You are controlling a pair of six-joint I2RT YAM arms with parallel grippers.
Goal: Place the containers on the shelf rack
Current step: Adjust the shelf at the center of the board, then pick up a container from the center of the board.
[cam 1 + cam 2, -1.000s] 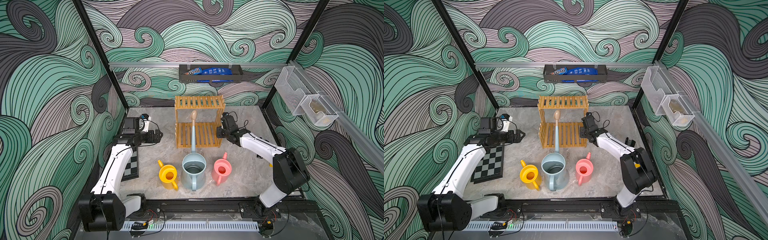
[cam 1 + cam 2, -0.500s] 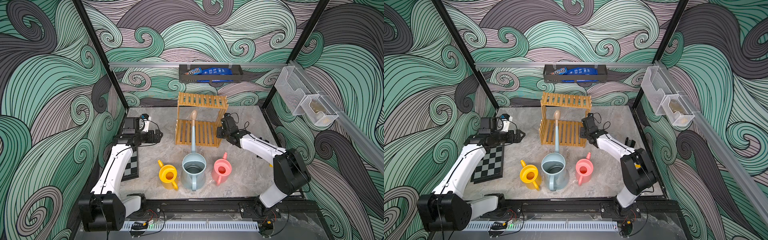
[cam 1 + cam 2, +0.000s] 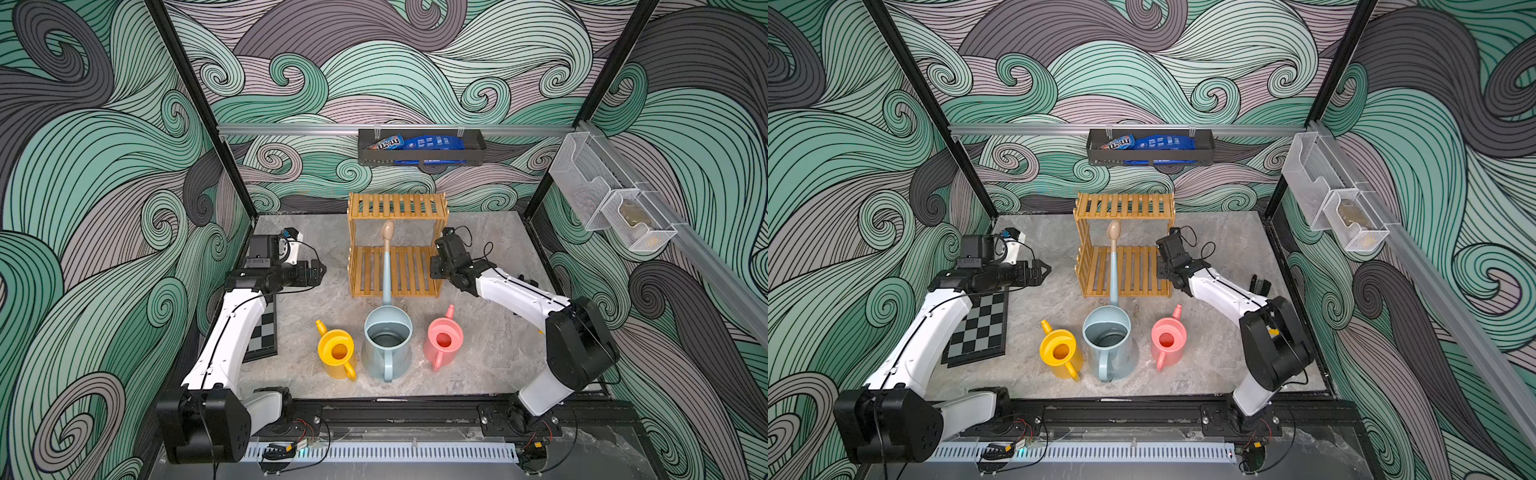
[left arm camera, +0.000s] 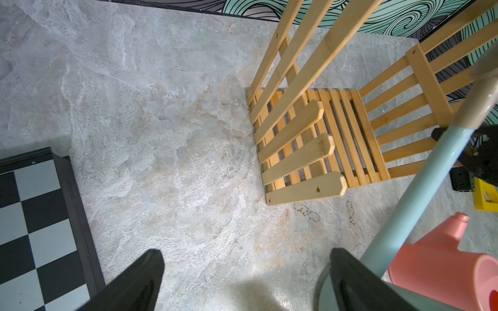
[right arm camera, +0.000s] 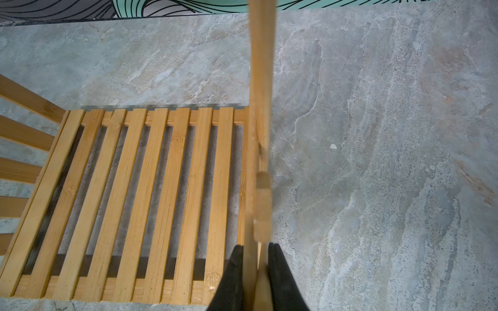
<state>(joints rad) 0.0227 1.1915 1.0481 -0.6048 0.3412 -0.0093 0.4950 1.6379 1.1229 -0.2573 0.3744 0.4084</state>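
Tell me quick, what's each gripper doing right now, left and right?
Left gripper: open, holding nothing.
Right gripper: closed on a side post of the shelf rack.

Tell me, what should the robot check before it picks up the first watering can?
1. Both tiers of the shelf rack empty: ok.
2. Left jaws open, holding nothing: ok.
3. Right jaws free: not ok, clamped on the rack's side post.
4. Yellow can, blue-grey can and pink can upright on the table: ok.
5. Blue-grey can's spout clear of the rack: cannot tell; it crosses the rack's front in both top views.
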